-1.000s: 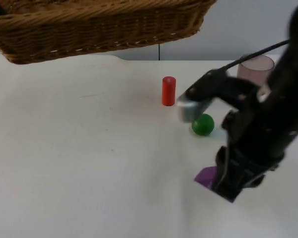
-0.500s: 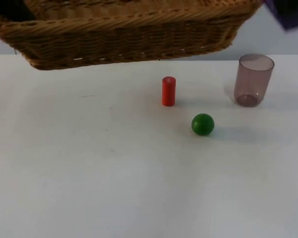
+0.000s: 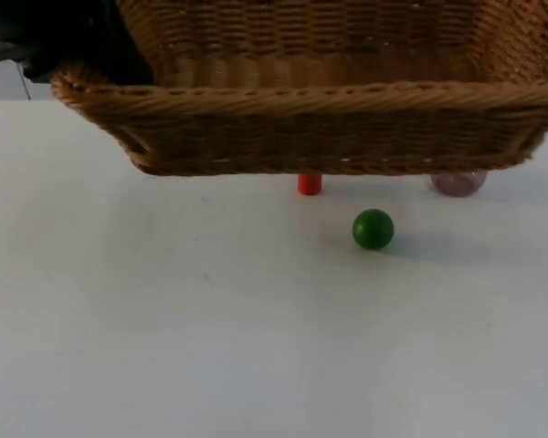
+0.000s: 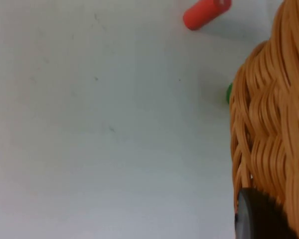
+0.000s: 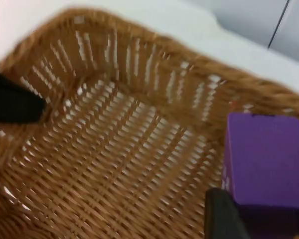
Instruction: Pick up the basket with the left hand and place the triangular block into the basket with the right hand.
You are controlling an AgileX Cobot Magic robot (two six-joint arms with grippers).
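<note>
Basket [image 3: 329, 128]: wicker, held clear above the counter [image 3: 210, 319]; long axis runs across the top view, open side up, near wall towards the camera.
Left claw [image 4: 254, 219]: clamped on the basket's rim at its left end; a black fingertip presses the weave.
Triangular block [image 5: 264, 164]: purple, above the basket's woven floor near one wall; a flat rectangular face shows, long axis not readable.
Right claw [image 5: 259, 219]: closed on the triangular block, over the basket interior.
Step in hand: release of the block into the basket, by judgement.
Method: lower the block close to the weave, away from the wall, then open the fingers; keep the basket level.
Also on counter: red cylinder [image 3: 310, 184], green ball [image 3: 374, 229], translucent cup [image 3: 457, 183], the first and last partly behind the basket.
</note>
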